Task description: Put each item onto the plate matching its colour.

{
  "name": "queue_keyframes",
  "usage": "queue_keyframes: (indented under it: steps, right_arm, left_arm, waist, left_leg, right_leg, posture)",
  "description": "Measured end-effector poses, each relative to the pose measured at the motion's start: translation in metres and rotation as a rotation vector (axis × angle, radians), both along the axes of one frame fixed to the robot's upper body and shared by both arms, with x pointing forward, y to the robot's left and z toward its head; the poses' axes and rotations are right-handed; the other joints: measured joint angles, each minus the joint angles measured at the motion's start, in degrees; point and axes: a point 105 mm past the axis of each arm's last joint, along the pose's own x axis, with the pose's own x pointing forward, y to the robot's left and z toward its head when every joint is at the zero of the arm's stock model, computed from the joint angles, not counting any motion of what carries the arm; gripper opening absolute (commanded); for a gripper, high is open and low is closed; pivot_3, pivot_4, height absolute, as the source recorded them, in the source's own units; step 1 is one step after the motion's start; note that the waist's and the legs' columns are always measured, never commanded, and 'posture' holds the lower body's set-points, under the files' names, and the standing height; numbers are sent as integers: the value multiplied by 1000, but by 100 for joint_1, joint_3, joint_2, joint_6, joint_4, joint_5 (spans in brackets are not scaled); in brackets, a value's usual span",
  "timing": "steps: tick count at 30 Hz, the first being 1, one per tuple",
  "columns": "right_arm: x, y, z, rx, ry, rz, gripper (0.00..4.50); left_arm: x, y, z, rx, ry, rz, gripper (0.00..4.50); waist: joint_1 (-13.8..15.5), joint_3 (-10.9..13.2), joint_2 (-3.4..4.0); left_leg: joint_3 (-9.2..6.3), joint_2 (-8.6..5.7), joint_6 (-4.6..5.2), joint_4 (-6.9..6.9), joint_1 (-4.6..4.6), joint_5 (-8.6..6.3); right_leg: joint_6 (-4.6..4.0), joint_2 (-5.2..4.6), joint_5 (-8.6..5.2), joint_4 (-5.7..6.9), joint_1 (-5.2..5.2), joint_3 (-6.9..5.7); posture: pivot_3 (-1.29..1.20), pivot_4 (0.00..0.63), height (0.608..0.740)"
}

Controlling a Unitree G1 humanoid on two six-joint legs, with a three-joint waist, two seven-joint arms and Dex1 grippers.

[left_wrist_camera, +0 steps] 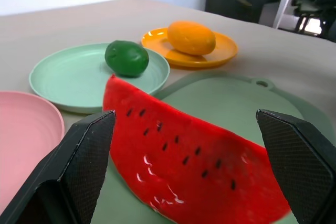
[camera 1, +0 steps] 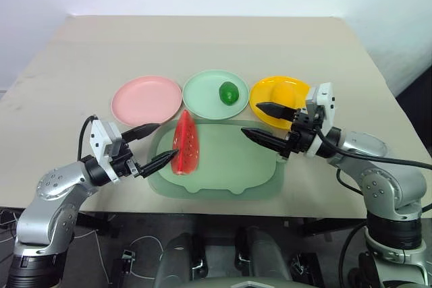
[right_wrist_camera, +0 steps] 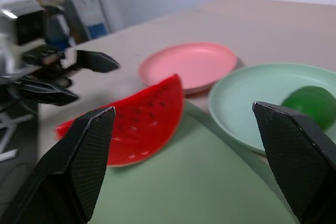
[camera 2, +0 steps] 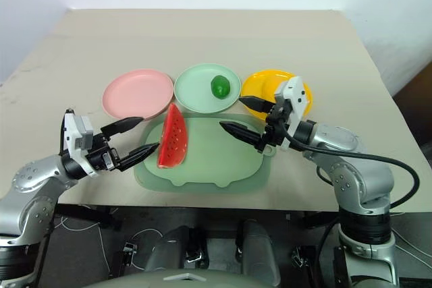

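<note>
Two claws we see spread wide, both empty: left claw [camera 1: 150, 145] just beside the red plastic watermelon wedge [camera 1: 185, 143] on the pale green mat [camera 1: 229, 166]; right claw [camera 1: 264, 121] well apart.

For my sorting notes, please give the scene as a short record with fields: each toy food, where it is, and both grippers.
watermelon wedge: on the green mat, not yet on the pink plate
green fruit: on the mint plate
yellow fruit: on the yellow plate
left gripper: open, beside the wedge, empty
right gripper: open, empty
</note>
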Motion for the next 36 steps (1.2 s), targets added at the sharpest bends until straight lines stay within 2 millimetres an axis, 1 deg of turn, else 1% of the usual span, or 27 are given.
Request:
queue_keyframes:
  steps: [4,8,11,16,21,23,25,29,33,36]
  right_arm:
    - [-8,3,-3,-33,10,72,4456]
    - [-12,10,-5,-35,10,135,4456]
    - [-12,13,-6,-46,9,155,4456]
    - [-7,19,-8,-64,0,160,4456]
    - [-3,21,-5,-67,-13,135,4456]
    - [-2,20,-5,-67,-13,126,4456]
    - [-2,20,-5,-67,-13,124,4456]
    - [-1,13,-5,-84,-15,105,4456]
    - [0,11,-5,-83,-14,91,4456]
    - [0,10,-8,-83,-6,77,4456]
  left_arm:
    - [-2,0,9,-17,-5,63,4500]
    - [-4,-2,10,-19,29,122,4500]
    - [-3,-6,11,-13,56,156,4500]
    - [4,-17,5,24,121,226,4500]
    - [11,-34,12,30,132,271,4500]
    - [13,-38,10,51,151,285,4500]
    - [16,-37,8,69,173,307,4500]
    - [18,-37,-1,128,256,335,4500]
    - [22,-44,0,168,277,344,4500]
    - [24,-48,-12,196,351,350,4500]
  waist:
    - [10,0,0]
    - [31,0,-1]
    - [77,0,-1]
    - [161,0,-2]
    - [153,-1,-5]
    - [151,-2,-6]
    - [149,-2,-6]
    - [150,-2,-6]
    - [171,-4,-8]
    - [166,-4,-9]
  left_leg:
    - [-3,-1,3,0,-1,-1]
    - [-3,-1,3,0,0,0]
    - [-2,-1,3,2,3,0]
    - [-5,-2,2,7,1,0]
    - [-7,-3,3,13,1,0]
    - [-7,-2,3,14,2,0]
    - [-8,-2,3,14,2,0]
    - [-10,-2,3,18,3,1]
    - [-18,-2,3,31,4,0]
    - [-20,-2,3,36,2,0]
  right_leg:
    - [0,0,2,-3,2,0]
    - [1,1,3,-1,4,-1]
    - [1,1,2,-1,6,-1]
    - [0,0,2,-1,9,-2]
    - [1,1,3,2,16,-2]
    - [2,3,4,5,15,-3]
    - [2,4,4,7,15,-3]
    - [3,4,4,8,19,-4]
    - [4,3,2,9,30,-9]
    - [4,3,2,11,31,-9]
  posture:
    - [0,150,696]
    - [0,150,696]
    - [0,150,696]
    - [0,150,696]
    - [0,150,696]
    - [0,150,696]
    - [0,150,696]
    - [0,150,696]
    - [0,150,696]
    - [0,150,696]
